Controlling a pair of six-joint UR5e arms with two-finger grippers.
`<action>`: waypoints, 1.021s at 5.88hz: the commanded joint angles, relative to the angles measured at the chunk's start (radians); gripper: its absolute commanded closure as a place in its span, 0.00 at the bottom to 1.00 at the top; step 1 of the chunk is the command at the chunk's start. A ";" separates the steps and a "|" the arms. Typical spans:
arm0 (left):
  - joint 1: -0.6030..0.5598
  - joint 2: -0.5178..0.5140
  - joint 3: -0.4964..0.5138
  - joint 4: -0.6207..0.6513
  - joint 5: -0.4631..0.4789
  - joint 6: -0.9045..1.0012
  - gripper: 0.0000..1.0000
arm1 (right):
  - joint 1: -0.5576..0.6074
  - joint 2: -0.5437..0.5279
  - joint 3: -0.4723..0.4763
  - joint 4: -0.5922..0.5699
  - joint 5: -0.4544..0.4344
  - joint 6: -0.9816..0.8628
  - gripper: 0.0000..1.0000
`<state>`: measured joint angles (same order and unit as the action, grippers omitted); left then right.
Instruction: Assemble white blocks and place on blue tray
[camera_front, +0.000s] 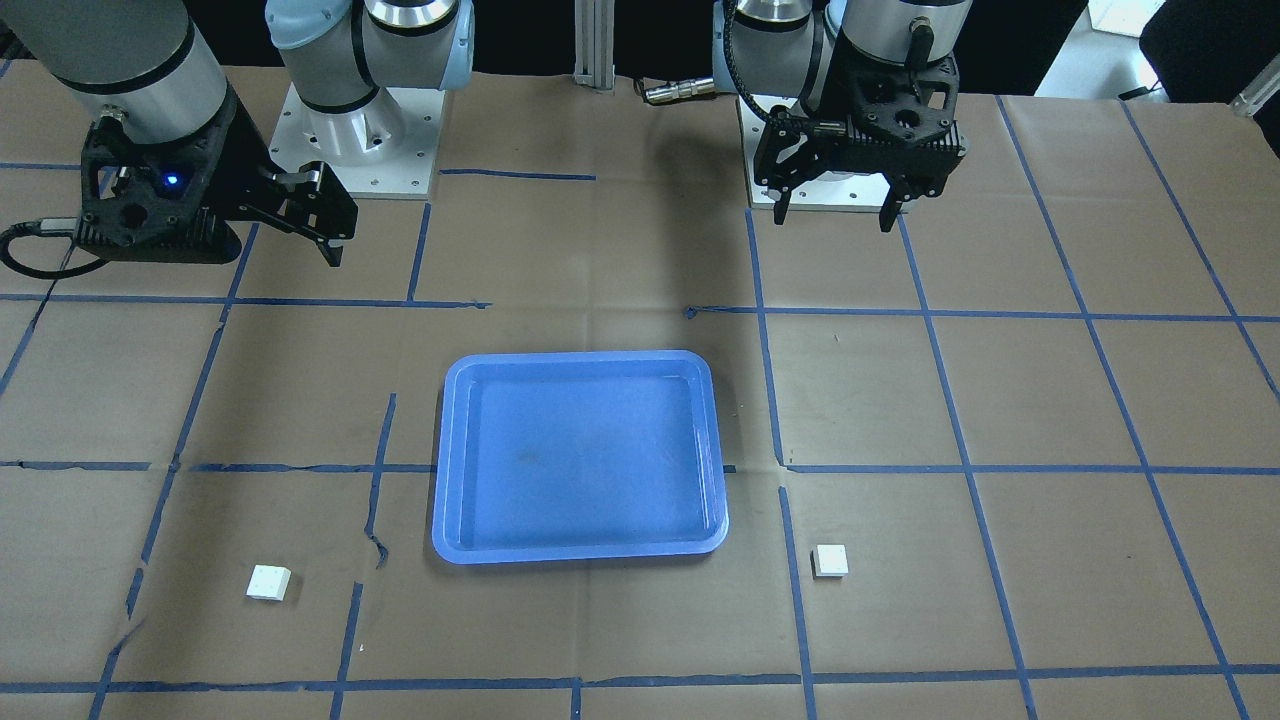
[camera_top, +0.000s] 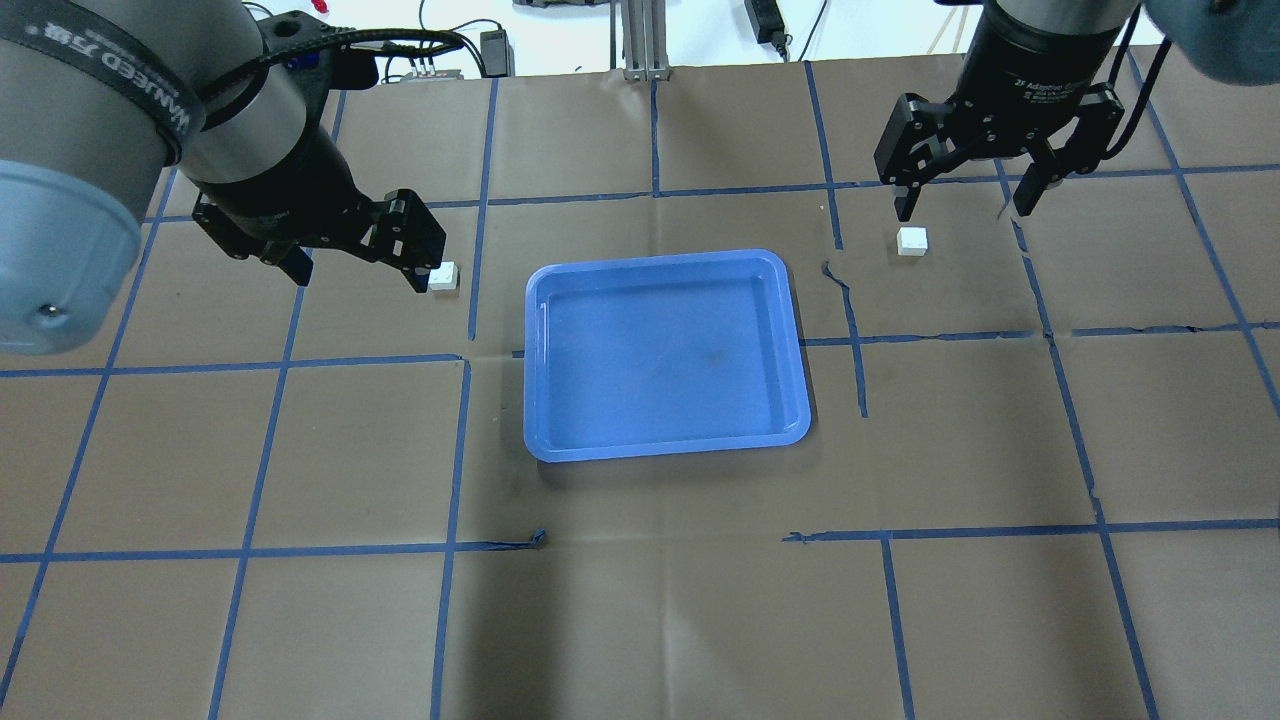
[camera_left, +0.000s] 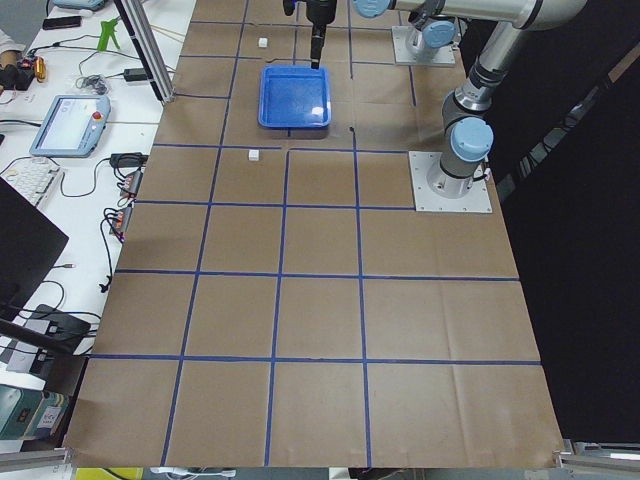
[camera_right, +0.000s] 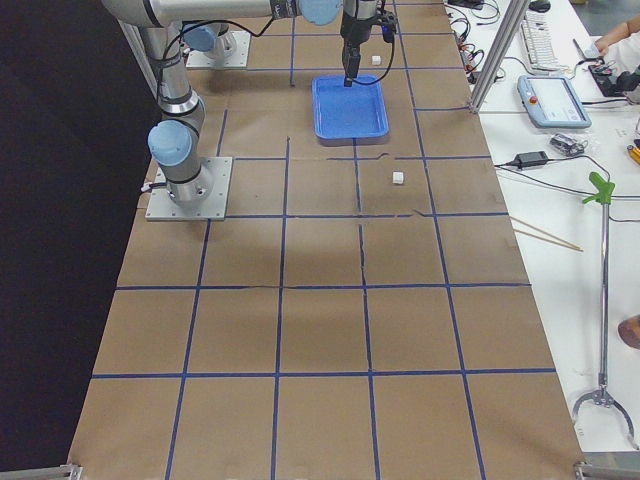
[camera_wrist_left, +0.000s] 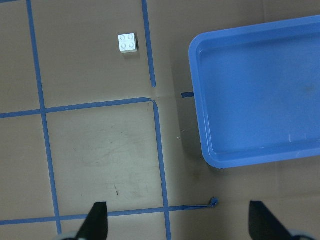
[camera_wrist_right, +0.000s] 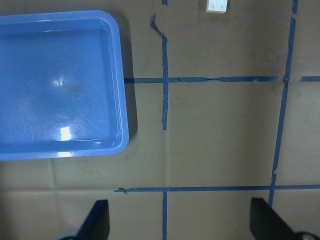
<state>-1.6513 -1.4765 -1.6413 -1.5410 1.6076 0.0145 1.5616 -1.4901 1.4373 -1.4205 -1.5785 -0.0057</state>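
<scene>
Blue tray (camera_top: 665, 350), seen overhead; first white block (camera_top: 443, 276) outside at 10 o'clock, second white block (camera_top: 912, 241) at 2 o'clock, cropped in right wrist view; left hand (camera_top: 360, 278), right hand (camera_top: 962, 210) spread.

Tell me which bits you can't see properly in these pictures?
- Left white block: in the overhead view, its edge is partly behind a finger of the left gripper.
- Right white block: in the right wrist view, it is cut off by the top edge.
- Both blocks in the two side views: too small to show any detail.
</scene>
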 joint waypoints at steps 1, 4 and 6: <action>0.010 -0.002 0.012 -0.021 -0.015 0.001 0.01 | 0.000 -0.001 0.000 0.000 0.000 0.001 0.00; 0.067 -0.042 0.076 -0.053 -0.040 0.015 0.01 | 0.002 -0.006 0.002 0.014 -0.002 0.003 0.00; 0.070 -0.178 0.133 0.020 -0.046 0.021 0.01 | -0.002 0.007 0.000 -0.004 0.001 -0.022 0.00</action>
<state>-1.5847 -1.5738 -1.5415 -1.5600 1.5625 0.0331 1.5621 -1.4904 1.4385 -1.4140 -1.5798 -0.0178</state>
